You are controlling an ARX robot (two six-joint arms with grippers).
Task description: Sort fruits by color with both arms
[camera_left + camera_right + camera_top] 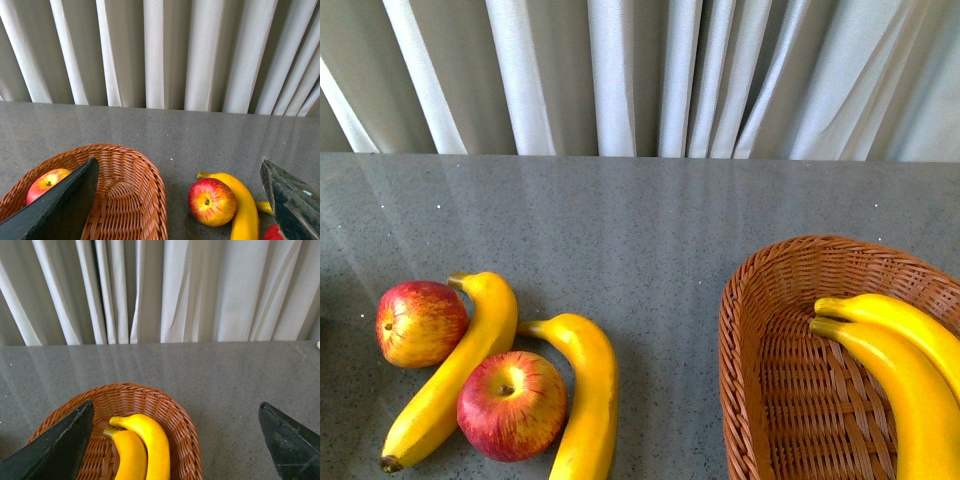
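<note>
Lying on the gray table (650, 230) at the robot's left were two red apples and two bananas, packed close together. The far apple (421, 323) touched the first banana (455, 370), and the near apple (511, 404) sat pressed between that banana and the second banana (585, 395). A wicker basket (760, 400) stood well apart at the right and held two more bananas side by side, the upper banana (905, 325) against the lower banana (910, 410). The right gripper (175, 404) hung above this basket with its fingers (65, 440) spread wide and nothing between them. The left wrist view showed a second basket (135, 200) (out of the front camera's sight) with a third apple (47, 182) inside, close to its wall. The left gripper (178, 161) hovered over that basket's edge and the table beside it, its jaws likewise wide apart and gripping nothing. Pale curtains (620, 70) hung behind the table
</note>
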